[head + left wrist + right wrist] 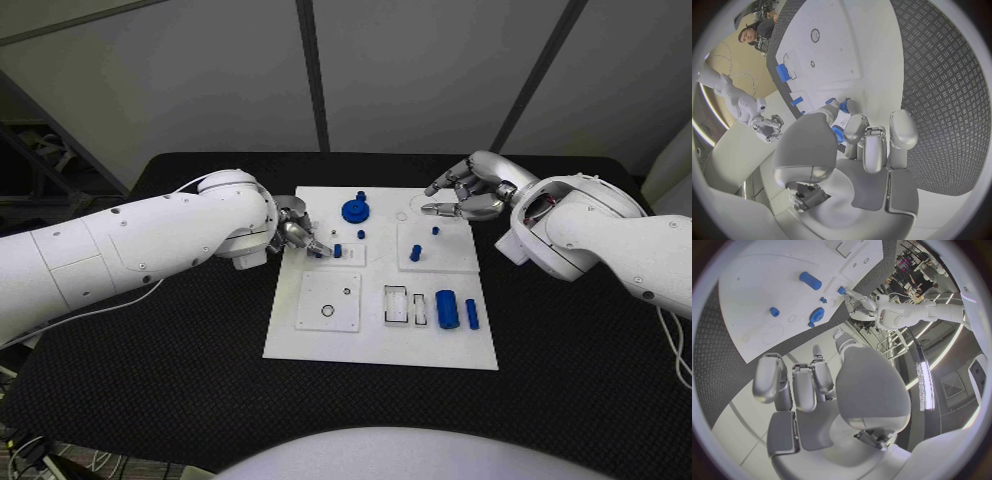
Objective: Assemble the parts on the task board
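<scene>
- My left hand (296, 233) is at the board's (346, 340) left edge, fingers pinching a small blue peg (837, 134), so I can stand it in a hole there.
- My right hand (469, 192) hovers off the far right corner, fingers loosely spread and holding nothing, out of the way.
- A blue cylinder (446, 308) lies near the board's right edge, awaiting its turn.

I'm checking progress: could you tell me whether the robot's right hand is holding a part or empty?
Empty: the right hand hovers at the task board's far edge with fingers apart and nothing between them.
</scene>
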